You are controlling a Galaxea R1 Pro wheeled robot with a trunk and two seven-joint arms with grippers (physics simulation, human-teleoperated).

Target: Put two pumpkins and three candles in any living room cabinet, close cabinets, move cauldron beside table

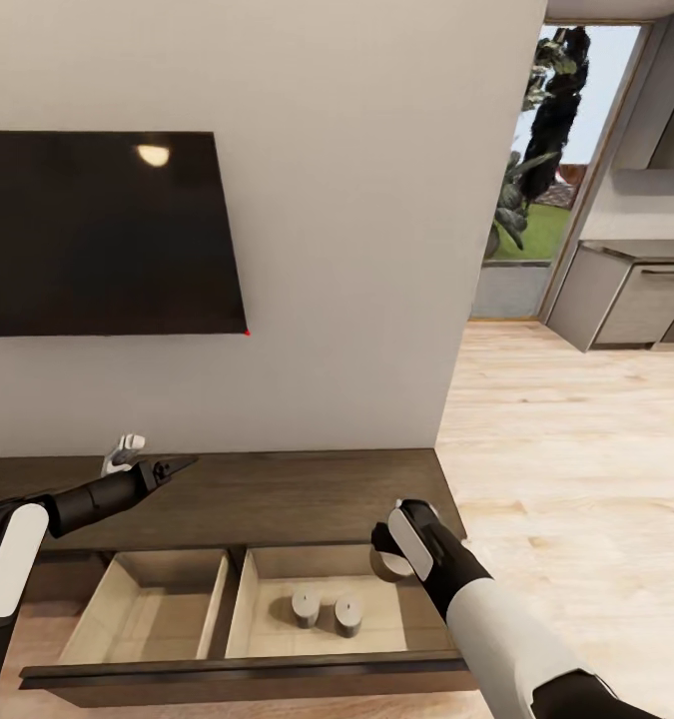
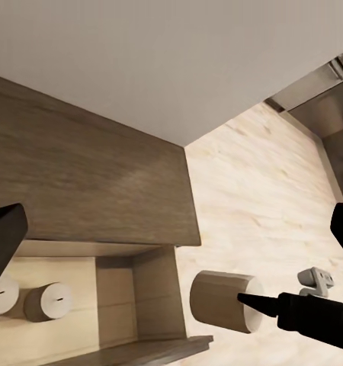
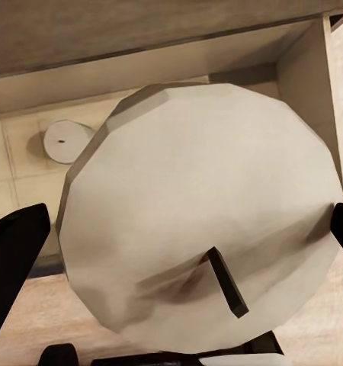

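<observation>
Two candles stand in the cabinet's open right drawer; the right tool clamps a third candle above it; the left tool is spread, empty.

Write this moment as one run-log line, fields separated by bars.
phase: third candle over drawer | right gripper: shut on pale squat candle | dark brown wooden cabinet: drawer open, two grey candles inside | left gripper: empty

Two candles in open cabinet

Head high; wrists near — shared drawer
</observation>
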